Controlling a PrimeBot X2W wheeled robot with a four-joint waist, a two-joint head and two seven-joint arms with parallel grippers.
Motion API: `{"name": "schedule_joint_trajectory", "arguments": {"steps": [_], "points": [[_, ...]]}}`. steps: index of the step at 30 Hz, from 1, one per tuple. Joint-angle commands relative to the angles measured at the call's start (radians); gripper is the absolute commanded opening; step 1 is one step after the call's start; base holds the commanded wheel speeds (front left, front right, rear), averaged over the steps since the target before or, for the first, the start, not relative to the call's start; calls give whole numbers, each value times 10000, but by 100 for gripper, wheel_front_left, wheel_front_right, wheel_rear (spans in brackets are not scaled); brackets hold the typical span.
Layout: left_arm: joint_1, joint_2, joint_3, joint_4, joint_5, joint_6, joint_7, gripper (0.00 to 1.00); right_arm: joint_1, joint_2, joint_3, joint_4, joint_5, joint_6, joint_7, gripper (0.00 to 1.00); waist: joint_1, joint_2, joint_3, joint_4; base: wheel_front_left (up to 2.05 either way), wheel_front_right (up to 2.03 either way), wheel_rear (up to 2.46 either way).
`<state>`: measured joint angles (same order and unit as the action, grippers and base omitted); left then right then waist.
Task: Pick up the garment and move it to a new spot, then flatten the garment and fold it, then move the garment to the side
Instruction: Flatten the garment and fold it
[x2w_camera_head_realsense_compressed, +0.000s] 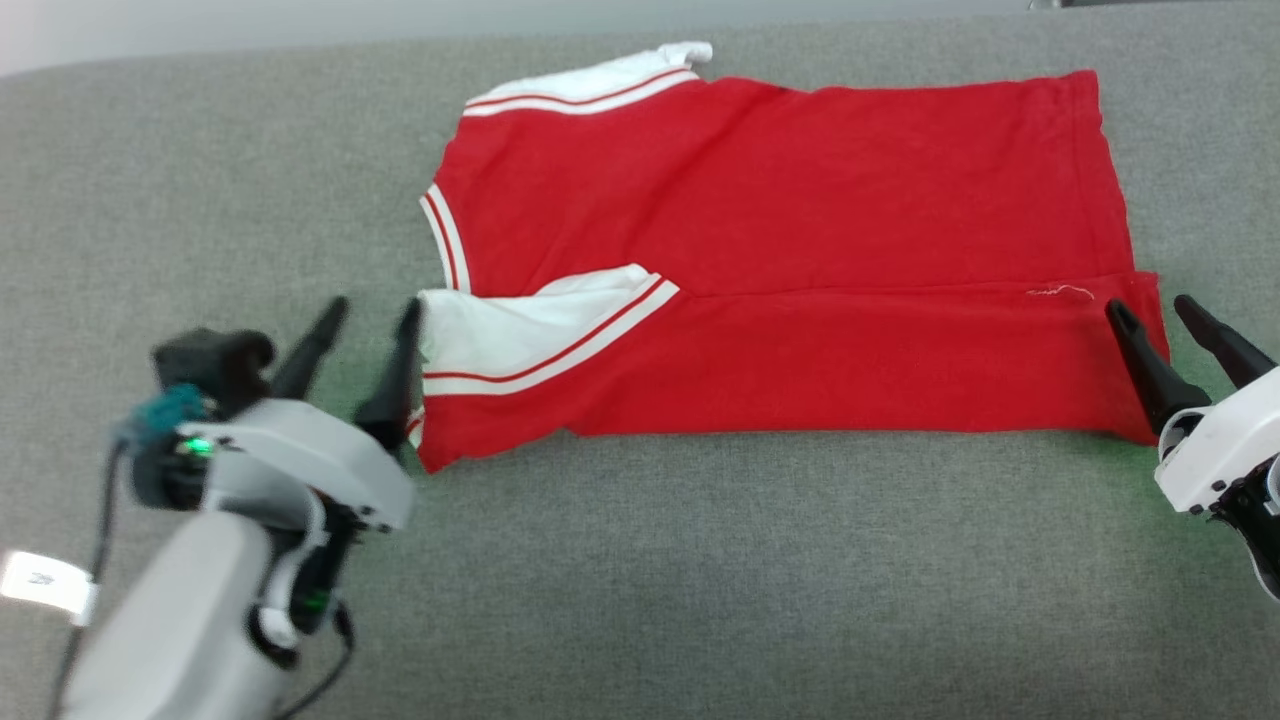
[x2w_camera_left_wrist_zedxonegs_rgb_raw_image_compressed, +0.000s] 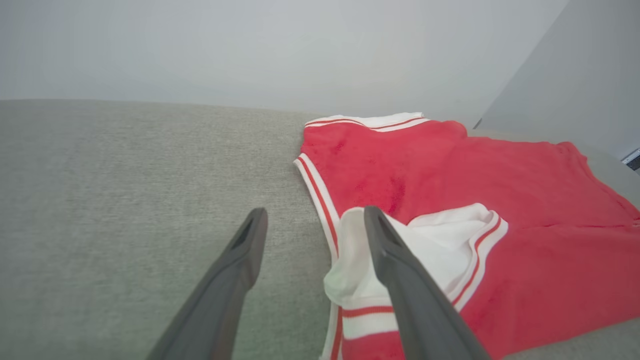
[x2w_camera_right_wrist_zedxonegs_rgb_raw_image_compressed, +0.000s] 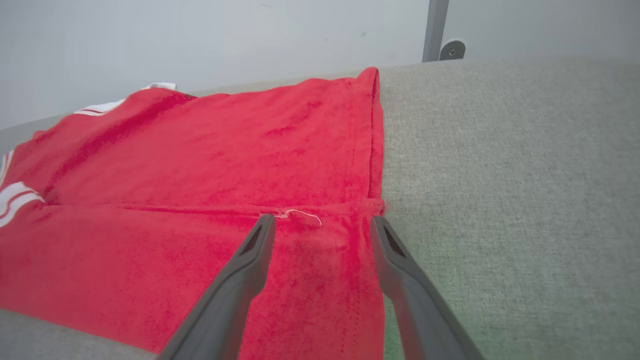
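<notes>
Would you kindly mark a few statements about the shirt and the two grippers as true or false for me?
1. The garment lies on the grey cloth surface. True.
2. The left gripper is shut on the white sleeve. False: its jaws stand open beside that sleeve.
3. The garment's near long edge is folded over onto its middle. True.
4. The right gripper is at the collar end. False: it is at the hem end, jaws open.

Likely a lab, grey fabric-covered surface, bare pale wall, metal post
</notes>
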<state>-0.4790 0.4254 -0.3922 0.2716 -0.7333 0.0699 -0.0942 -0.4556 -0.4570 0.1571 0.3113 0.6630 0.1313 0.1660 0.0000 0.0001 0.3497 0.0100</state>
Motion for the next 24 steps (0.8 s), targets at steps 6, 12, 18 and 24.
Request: {"name": "schedule_joint_trajectory", "arguments": {"steps": [6,12,18,24], "points": [[597,1520,304,-2798,-206,789,2110,100,319,54,-69,-756,-40,-12,-2,100,0,-1,-82,-103,0,0,0],[1110,2425,-60,-4409,-1128,1449,5222,100,373,232,-56,-1266,-197,-12,109,100,0,-1,86,-348,0,0,0],[1264,2906,-348,-4690,-1788,1947,7235,100,270,434,42,-1468,-267,-12,175,100,0,-1,306,-714,0,0,0],[1225,2986,-103,-4346,-1916,2111,7284,100,343,450,-59,-1480,-250,-12,118,100,0,-1,549,-1000,0,0,0]]}}
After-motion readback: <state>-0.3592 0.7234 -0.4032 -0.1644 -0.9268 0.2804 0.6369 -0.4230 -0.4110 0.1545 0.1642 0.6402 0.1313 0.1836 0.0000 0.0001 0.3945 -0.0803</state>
